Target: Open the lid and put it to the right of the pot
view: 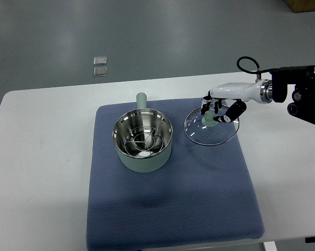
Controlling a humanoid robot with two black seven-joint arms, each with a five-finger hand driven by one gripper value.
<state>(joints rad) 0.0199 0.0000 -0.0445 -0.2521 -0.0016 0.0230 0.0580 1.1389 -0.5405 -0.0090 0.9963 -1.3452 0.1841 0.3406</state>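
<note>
We see the glass lid (pixel 211 127) held tilted above the blue mat (pixel 173 204), just to the right of the pot (pixel 143 141) and not touching it. The lid has a pale green knob (pixel 210 121) in its middle. The right robot hand (pixel 218 111) is over the lid, and its dark fingers (pixel 231 113) are curled close around the knob, so it looks like it is grasping the lid by the knob. The white arm of that hand comes in from the right of the pot. The pot is pale green outside and shiny metal inside, and it is open on top. We can see a wire rack (pixel 142 141) down inside it. The pot's handle (pixel 141 99) sticks out at the back, away from us. The mat lies on the white worktop (pixel 37 157). Far behind the pot, on the grey floor (pixel 147 36), there are two small clear squares (pixel 100 66).
</note>
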